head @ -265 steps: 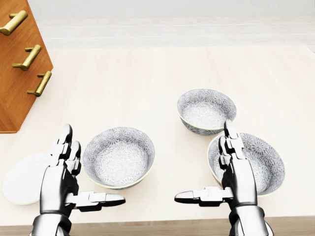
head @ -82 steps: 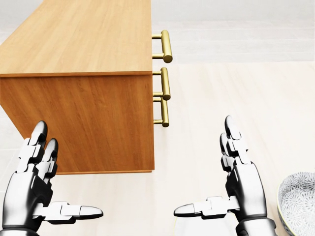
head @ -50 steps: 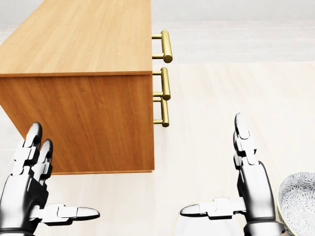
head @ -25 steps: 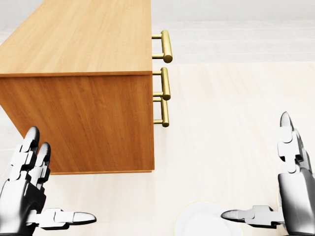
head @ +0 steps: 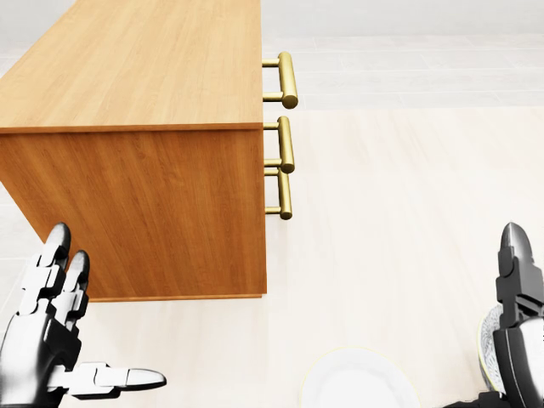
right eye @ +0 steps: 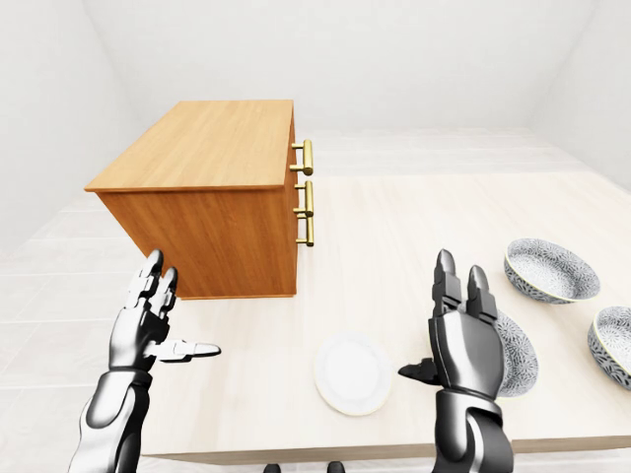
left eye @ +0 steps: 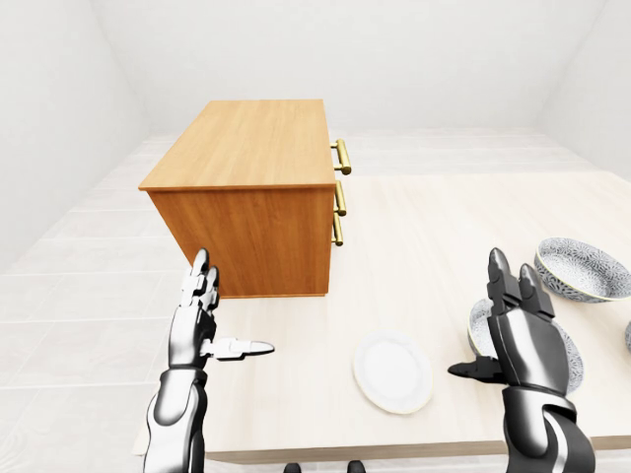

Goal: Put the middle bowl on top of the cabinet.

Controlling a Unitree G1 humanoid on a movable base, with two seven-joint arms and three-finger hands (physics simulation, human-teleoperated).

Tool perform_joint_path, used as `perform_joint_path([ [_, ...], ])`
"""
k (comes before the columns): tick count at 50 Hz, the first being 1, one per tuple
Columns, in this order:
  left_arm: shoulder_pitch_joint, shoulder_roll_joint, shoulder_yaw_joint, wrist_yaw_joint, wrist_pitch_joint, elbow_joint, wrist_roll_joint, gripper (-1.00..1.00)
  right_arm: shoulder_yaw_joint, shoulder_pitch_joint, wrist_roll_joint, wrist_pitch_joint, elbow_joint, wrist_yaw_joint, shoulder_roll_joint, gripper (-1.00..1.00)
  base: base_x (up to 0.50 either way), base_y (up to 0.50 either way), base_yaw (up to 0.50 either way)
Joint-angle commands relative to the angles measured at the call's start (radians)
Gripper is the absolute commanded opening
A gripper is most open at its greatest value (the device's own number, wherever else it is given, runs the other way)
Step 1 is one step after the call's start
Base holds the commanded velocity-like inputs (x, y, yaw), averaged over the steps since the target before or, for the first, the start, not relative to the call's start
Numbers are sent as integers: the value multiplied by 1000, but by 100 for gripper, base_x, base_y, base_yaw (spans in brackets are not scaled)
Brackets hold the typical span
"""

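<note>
Holding nothing in left hand [right eye: 143, 317] or right hand [right eye: 463, 350], both spread open. Empty on the table [right eye: 394, 246], well apart from the cabinet [right eye: 207, 187]: middle bowl [right eye: 550, 269]. Nearest bowl [right eye: 519, 361] partly behind right hand, rightmost bowl [right eye: 613, 345] cut off by the view's edge.

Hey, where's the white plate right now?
In the right-eye view the white plate lies flat on the table near its bottom edge, just left of the right hand and below-right of the wooden cabinet.
</note>
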Motion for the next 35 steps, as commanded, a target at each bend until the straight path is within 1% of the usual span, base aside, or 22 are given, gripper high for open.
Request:
perform_joint_path([
  [1,-12,5,5,2,0,21,-5,100,-12,41,-197,0,-34,54,32,100,0,0,0],
  [7,-18,8,7,3,0,30,-7,100,-23,54,-234,0,-61,87,42,100,0,0,0],
  [12,-11,9,9,0,0,15,-12,100,-49,44,-275,0,-30,104,43,100,0,0,0],
  [16,-7,11,18,-3,0,-3,-20,100,-86,14,-320,0,17,122,27,100,0,0,0],
  [19,-2,10,20,-5,0,-16,-22,100,-111,-16,-322,0,44,135,16,100,0,0,0],
  [27,7,5,23,-9,0,-33,-18,100,-144,-49,-323,0,107,127,-6,100,0,0,0],
  [35,23,2,34,-22,0,-59,-29,100,-148,-46,-333,0,158,101,-10,100,0,0,0],
])
